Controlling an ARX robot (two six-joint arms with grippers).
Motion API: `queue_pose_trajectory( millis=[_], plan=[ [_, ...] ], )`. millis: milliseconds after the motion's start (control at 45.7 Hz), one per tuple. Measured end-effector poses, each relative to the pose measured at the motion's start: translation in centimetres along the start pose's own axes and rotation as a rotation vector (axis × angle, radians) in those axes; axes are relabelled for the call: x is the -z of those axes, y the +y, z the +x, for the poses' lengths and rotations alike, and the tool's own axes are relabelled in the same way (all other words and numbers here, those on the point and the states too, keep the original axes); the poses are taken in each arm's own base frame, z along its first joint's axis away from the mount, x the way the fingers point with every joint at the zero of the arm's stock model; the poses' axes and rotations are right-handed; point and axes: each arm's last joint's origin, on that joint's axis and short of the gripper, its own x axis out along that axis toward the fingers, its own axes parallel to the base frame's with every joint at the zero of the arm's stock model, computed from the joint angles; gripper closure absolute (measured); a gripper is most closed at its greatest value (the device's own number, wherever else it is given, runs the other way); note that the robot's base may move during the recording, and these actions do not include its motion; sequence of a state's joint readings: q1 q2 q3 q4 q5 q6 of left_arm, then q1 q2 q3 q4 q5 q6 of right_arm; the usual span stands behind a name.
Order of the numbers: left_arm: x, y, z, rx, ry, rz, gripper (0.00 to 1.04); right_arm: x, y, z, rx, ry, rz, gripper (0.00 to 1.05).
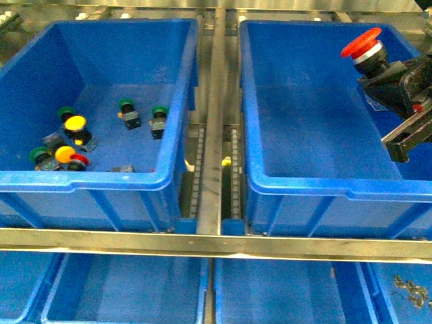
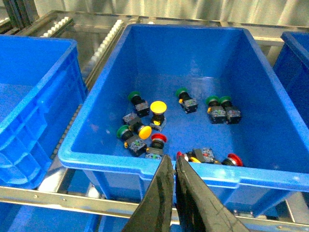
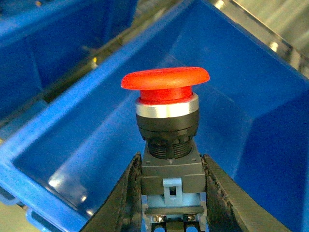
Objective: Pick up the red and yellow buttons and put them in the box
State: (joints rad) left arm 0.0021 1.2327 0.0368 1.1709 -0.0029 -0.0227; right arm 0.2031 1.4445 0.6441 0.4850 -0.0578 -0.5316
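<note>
The right gripper (image 1: pixel 380 66) comes in from the right edge of the front view, where most of its arm is cut off. It is clenched on a red button (image 1: pixel 362 42). It squeezes the black-and-grey body from both sides. The red cap pokes out past the fingertips and tips up and to the left. The button hangs in the air over the box (image 1: pixel 324 186), near the box's right wall and far end, and touches no wall. The box floor under it is bare and wide, with lots of room all around.

The left gripper (image 2: pixel 174 161) shows only in its own wrist view. Its two fingers are pressed almost together with just a thin crack between them, and they grip nothing. It hangs by the near rim of the other bin (image 2: pixel 120 164). In that bin lie two yellow buttons (image 2: pixel 158 107), some red buttons (image 2: pixel 159 138) and green buttons (image 2: pixel 181 93), mostly bunched toward the near wall. The rim hides part of the closest ones.

A metal rail (image 1: pixel 216 101) runs between the two bins. Lower down sit blue trays (image 1: pixel 128 290), cut off by the picture's edge. Small grey bits (image 1: pixel 412 291) in the right one are too blurry to make out
</note>
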Motion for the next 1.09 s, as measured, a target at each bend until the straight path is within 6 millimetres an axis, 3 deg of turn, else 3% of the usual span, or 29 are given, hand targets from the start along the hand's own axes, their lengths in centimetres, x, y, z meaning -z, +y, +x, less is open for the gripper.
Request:
queue_pose_trajectory(
  millis=[394, 875, 1007, 1094],
  plan=[
    [-1.9, 0.0, -2.9, 0.003, -0.016, 0.011, 1.03, -0.2, 0.7, 0.0, 0.004, 0.011, 0.016, 0.79],
    [-2.7, -0.1, -4.9, 0.003, -0.041, 0.012, 1.03, -0.9, 1.9, 0.8, -0.003, 0.008, 0.022, 0.79],
    [-2.8, -0.1, -5.1, 0.007, -0.052, 0.012, 0.86, -1.0, 2.0, 0.8, 0.001, 0.003, 0.021, 0.79],
    [-2.8, -0.1, -5.1, 0.008, -0.054, 0.012, 0.67, -0.9, 1.8, 0.9, 0.019, 0.010, 0.026, 0.79]
  ],
)
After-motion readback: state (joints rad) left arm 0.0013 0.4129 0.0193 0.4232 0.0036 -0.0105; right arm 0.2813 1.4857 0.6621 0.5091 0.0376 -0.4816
